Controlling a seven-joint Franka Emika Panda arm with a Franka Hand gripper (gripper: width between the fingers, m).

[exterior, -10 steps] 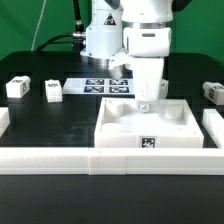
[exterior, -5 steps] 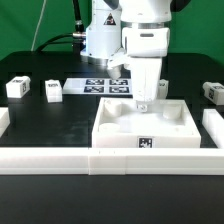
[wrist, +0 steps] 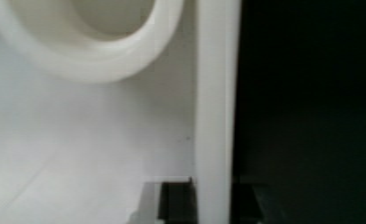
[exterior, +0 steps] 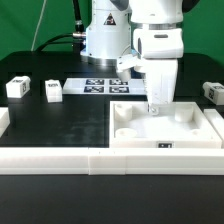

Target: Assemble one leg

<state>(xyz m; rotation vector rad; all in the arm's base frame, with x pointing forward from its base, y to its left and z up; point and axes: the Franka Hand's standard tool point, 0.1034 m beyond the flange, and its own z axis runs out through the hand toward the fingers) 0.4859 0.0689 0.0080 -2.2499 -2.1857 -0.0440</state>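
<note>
The Panda arm's gripper (exterior: pixel 156 106) reaches straight down onto the far rim of the large white panel (exterior: pixel 190 140), which lies flat on the black table (exterior: pixel 60 120) towards the exterior view's right. Its fingers stand close together and pinch that rim. In the wrist view, the rim (wrist: pixel 212 100) runs as a pale strip between them, with a dark fingertip (wrist: pixel 176 205) tight against one side (the other finger is lost against the dark table beyond).

One of the panel's round corner holes (wrist: pixel 91 40) shows beside the rim in the wrist view, ringed by a raised lip. The panel's near wall, which carries a small square tag, sits just behind the long white rail (exterior: pixel 60 160) that crosses the front of the table.

No leg is in the gripper. One leg (exterior: pixel 15 87) and a second leg (exterior: pixel 52 91) lie on their sides, near each other, on the table at the exterior view's left, well apart from the panel. A third leg (exterior: pixel 212 92) lies at the right edge of that view, partly cut off by the frame. The marker board (exterior: pixel 100 85) lies flat behind the panel, at the foot of the robot's base.
</note>
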